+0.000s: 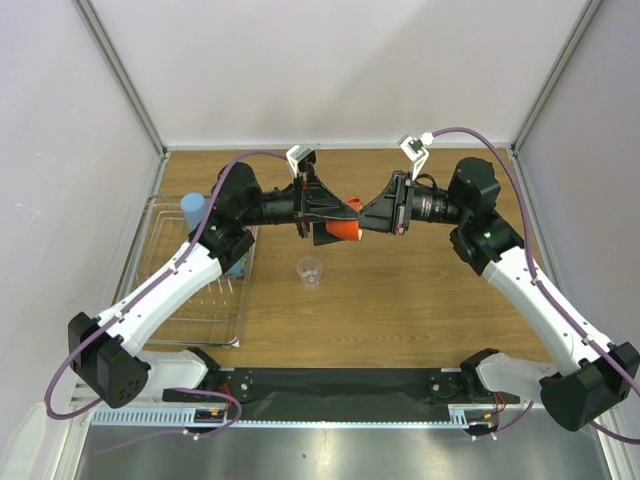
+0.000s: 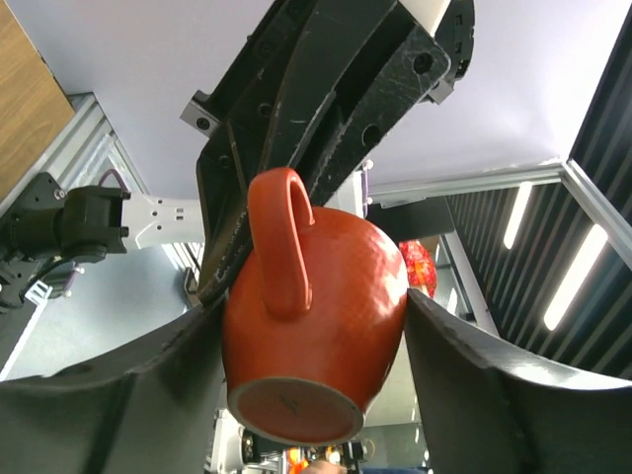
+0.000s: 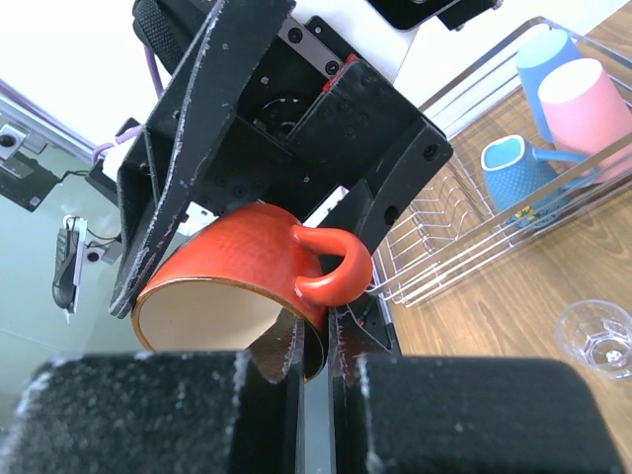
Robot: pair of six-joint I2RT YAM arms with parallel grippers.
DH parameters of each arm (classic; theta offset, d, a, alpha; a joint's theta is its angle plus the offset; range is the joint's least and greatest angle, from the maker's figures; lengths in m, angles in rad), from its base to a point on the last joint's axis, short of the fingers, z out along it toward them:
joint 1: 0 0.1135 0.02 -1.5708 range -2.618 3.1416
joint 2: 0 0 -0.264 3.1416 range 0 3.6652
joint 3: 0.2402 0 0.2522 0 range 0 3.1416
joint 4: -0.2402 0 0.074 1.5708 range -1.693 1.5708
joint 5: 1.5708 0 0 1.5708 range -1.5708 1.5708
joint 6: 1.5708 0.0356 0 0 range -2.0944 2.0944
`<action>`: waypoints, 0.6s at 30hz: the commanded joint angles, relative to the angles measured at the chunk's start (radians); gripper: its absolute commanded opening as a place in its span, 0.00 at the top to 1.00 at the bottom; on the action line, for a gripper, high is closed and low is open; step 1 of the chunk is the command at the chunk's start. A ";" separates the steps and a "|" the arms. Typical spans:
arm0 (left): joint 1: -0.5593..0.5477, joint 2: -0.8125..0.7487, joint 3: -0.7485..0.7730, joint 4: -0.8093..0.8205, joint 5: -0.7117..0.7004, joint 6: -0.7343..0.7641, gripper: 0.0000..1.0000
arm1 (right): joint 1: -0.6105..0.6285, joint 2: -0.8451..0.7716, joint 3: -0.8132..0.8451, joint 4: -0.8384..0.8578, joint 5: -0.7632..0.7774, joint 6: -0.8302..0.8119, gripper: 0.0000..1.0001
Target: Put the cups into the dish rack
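Observation:
The small orange handled mug point(image 1: 345, 231) point(image 2: 316, 316) point(image 3: 237, 267) hangs in mid-air above the table's middle, between both arms. My right gripper point(image 1: 362, 222) point(image 3: 318, 336) is shut on its rim wall beside the handle. From the other side my left gripper point(image 1: 338, 222) point(image 2: 311, 301) has its fingers pressed against both sides of the mug's body, base toward its camera. The tiny clear glass point(image 1: 310, 271) point(image 3: 595, 339) stands on the wood below. In the dish rack point(image 1: 190, 300) point(image 3: 444, 247) at left sit a light-blue tumbler point(image 1: 193, 208) point(image 3: 548, 59), a pink tumbler point(image 3: 592, 99) and a blue-grey mug point(image 3: 513, 168).
The left arm's forearm crosses over the rack's near half and hides part of it in the top view. White walls with metal posts close in the table on three sides. A black mat lies along the near edge between the arm bases.

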 commanded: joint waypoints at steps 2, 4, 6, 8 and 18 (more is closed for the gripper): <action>-0.012 0.004 0.016 0.050 0.020 -0.117 0.36 | 0.007 0.007 0.045 -0.011 -0.014 -0.056 1.00; -0.012 0.002 0.012 0.056 0.020 -0.122 0.42 | 0.007 0.009 0.047 -0.019 -0.008 -0.059 1.00; -0.012 0.002 0.007 0.070 0.017 -0.126 0.53 | 0.007 0.011 0.050 -0.030 0.002 -0.067 1.00; -0.012 0.001 -0.005 0.079 0.017 -0.132 0.65 | 0.007 0.014 0.056 -0.030 0.008 -0.074 0.92; -0.008 -0.005 -0.028 0.073 -0.003 -0.133 1.00 | -0.020 0.035 0.090 -0.160 0.015 -0.117 0.32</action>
